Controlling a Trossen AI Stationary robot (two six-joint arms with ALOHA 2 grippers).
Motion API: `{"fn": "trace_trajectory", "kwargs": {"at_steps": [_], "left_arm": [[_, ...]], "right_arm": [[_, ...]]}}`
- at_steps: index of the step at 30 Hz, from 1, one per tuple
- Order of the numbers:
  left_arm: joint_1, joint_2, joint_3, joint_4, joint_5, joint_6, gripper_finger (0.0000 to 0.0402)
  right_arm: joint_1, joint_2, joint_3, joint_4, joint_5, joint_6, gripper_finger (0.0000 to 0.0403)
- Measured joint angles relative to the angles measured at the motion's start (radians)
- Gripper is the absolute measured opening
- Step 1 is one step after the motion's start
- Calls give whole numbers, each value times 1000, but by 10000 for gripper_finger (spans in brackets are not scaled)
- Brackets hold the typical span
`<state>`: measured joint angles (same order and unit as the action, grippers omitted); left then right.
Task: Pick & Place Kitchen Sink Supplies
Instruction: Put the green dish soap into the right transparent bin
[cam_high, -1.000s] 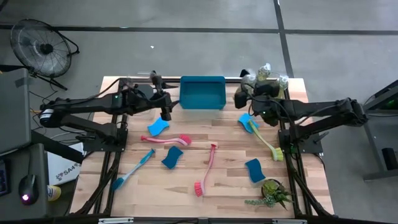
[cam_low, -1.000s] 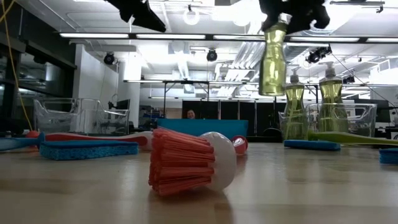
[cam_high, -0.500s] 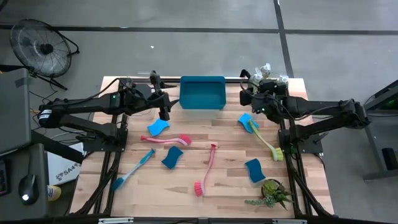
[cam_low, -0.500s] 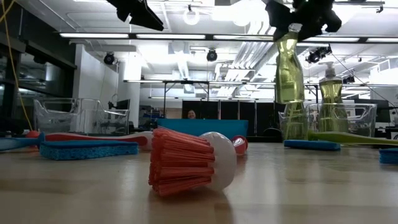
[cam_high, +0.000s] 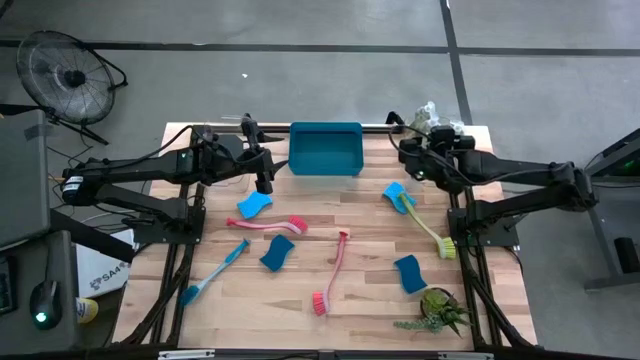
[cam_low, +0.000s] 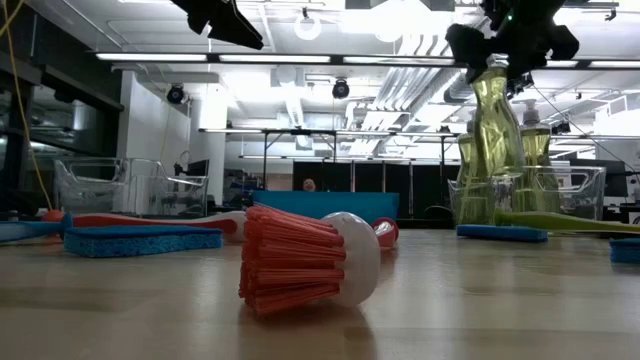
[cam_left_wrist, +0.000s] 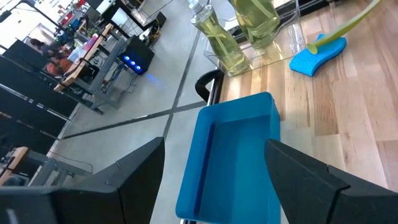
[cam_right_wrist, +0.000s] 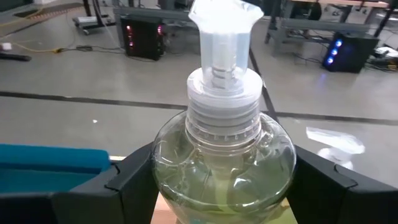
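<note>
The right gripper (cam_right_wrist: 224, 186) has its jaws clenched round a clear bottle of yellow-green liquid (cam_right_wrist: 222, 168), carried well above the counter (cam_high: 360, 215) near its far right corner, beside the other bottles (cam_low: 533, 160). This looks like the carry step of a pick and place. Next the bottle probably needs lowering upright onto a free spot before the jaws let go. The left gripper (cam_left_wrist: 211, 180) waits with jaws released and nothing between them, the blue tray (cam_left_wrist: 233, 155) just ahead of them.
</note>
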<state>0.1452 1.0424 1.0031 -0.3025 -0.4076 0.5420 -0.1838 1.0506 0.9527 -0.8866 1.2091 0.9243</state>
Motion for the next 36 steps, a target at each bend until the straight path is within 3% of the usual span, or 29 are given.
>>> {"fn": "trace_trajectory", "kwargs": {"at_steps": [13,25,36], "left_arm": [[0,0,0,0,-1,-17,269],[0,0,0,0,-1,-23,269],[0,1,0,0,-1,-23,269]], "right_arm": [[-13,1,-148,16,-52,174,275],[-13,2,-284,185,-26,132,275],[-13,2,-297,202,-32,61,275]]}}
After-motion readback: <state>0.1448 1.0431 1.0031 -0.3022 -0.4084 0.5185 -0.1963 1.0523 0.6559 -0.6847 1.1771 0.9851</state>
